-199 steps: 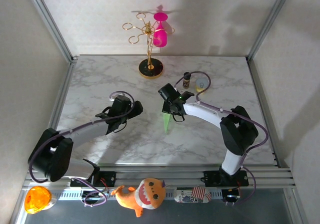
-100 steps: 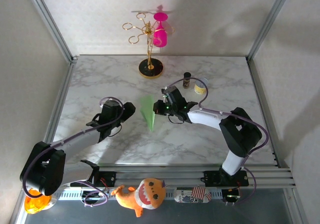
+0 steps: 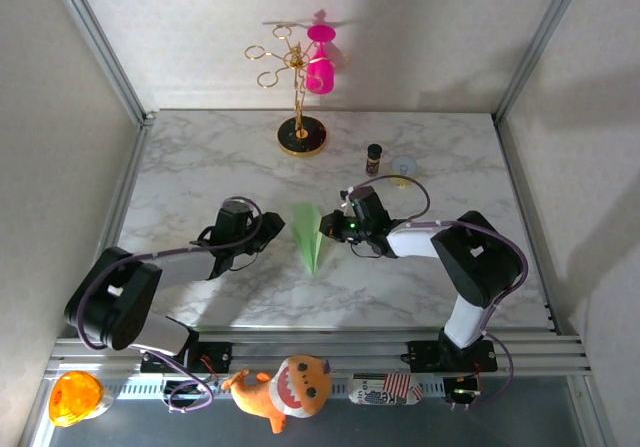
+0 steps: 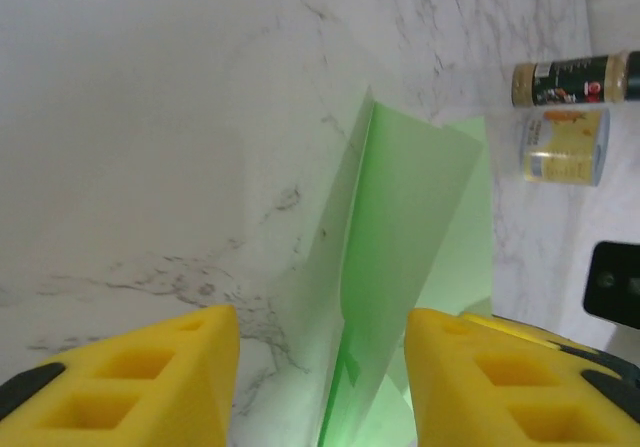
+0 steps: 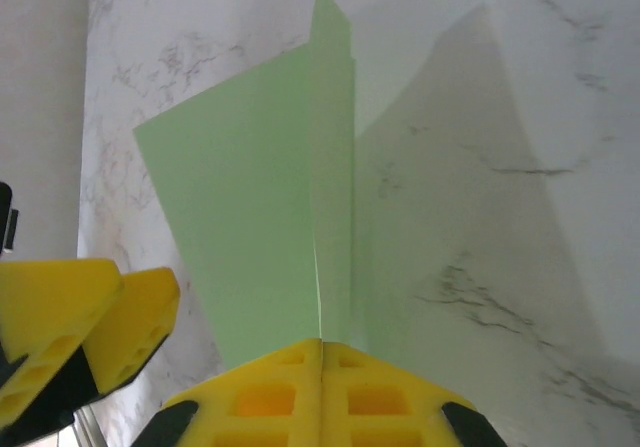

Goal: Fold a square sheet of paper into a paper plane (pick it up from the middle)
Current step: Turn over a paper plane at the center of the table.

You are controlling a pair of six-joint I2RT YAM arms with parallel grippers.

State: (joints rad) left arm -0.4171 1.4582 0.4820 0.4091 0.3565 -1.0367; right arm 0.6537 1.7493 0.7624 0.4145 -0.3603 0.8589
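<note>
The square sheet of paper stands folded into a pale green paper plane (image 3: 309, 235), its point toward the near edge. My right gripper (image 3: 334, 229) is shut on the plane's centre ridge from the right; in the right wrist view the yellow fingertips (image 5: 322, 347) meet on the fold of the plane (image 5: 250, 227). My left gripper (image 3: 271, 230) sits just left of the plane. In the left wrist view its yellow fingers (image 4: 150, 377) stand apart, open, with the plane's upright fold (image 4: 400, 237) ahead of the gap between them.
A gold stand with a pink cup (image 3: 300, 92) rises at the back. A dark spice bottle (image 3: 374, 157) and a small pale cup (image 3: 403, 167) stand behind the right arm, also seen as bottle (image 4: 570, 79) and cup (image 4: 565, 145). A plush toy (image 3: 285, 387) lies below the table edge.
The right gripper has brought the plane down low at the table's middle. The left gripper has moved in to it and its jaws have narrowed just short of the fold.
</note>
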